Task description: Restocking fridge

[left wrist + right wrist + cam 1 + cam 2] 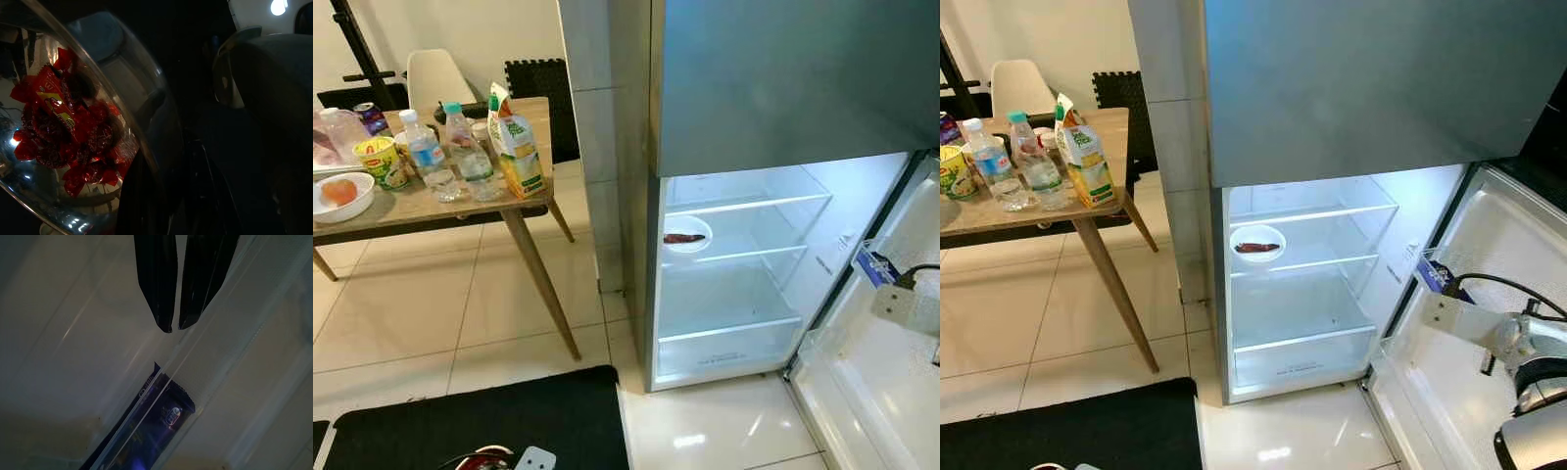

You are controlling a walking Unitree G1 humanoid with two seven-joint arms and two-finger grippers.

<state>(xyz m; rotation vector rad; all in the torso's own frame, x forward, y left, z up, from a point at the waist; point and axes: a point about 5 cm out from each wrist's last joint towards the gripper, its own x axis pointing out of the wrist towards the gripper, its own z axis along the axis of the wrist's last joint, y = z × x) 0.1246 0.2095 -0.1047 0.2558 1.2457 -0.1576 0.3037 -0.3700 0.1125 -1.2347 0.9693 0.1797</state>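
The fridge [783, 88] stands with its lower door [1489, 323] swung open to the right. On its middle shelf sits a white bowl [687, 235] holding something dark red. A blue packet [1433, 274] stands in the door rack. My right gripper [175, 327] hangs shut and empty over the clear door rail, with the blue packet [156, 426] just beyond its tips. My right arm [1528, 357] reaches toward the door. In the dark left wrist view a shiny bowl [105, 93] of red-wrapped sweets [68, 132] lies right against my left gripper [171, 196], which seems shut on its rim.
A wooden table [421, 201] on the left carries water bottles [424, 152], a juice carton [517, 147], a noodle cup [380, 162] and a white bowl [340, 196]. A black mat [480, 421] lies on the tiled floor before the fridge. A white chair [435, 78] stands behind the table.
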